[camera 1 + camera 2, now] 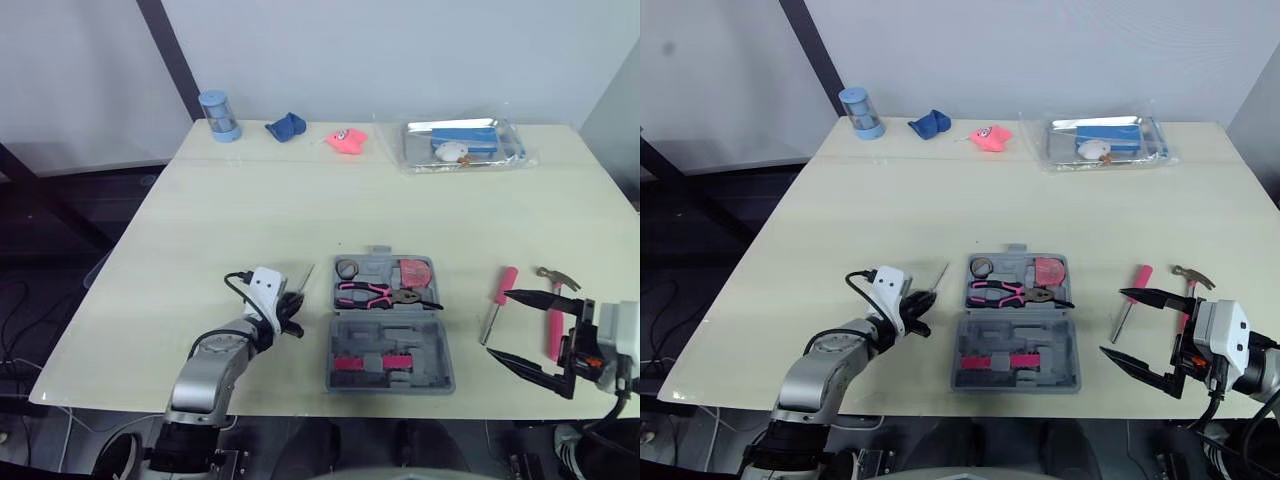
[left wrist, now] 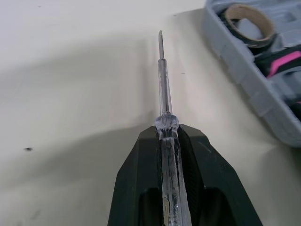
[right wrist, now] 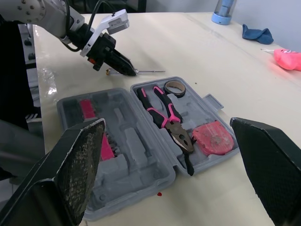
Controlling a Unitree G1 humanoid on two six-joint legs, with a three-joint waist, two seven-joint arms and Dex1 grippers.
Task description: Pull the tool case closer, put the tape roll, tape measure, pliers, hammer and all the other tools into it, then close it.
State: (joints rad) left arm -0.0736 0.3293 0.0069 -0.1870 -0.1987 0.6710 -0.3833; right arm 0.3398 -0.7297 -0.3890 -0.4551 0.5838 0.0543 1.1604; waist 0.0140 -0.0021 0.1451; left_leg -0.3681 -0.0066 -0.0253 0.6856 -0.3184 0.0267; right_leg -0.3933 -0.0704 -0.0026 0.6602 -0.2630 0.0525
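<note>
1. Near the front edge of the table, centre: tool case lies open and flat, both halves face up.
2. Far half of the case holds the tape roll at its left corner, the tape measure at its right corner, and the pliers lying across just in front of them.
3. Near half shows grey moulded slots with some pink inserts; can't make out what they are.
4. Left gripper is just left of the case, jaws clamped on the clear screwdriver. The handle sits between the fingers and the shaft sticks out past the tips, running alongside the case's left wall. Can't tell whether the tip touches the table.
5. Right gripper is right of the case, jaws wide apart, holding nothing.
6. Pink screwdriver and hammer lie on the table right of the case, side by side, outside it. The right gripper's fingers are next to them.
</note>
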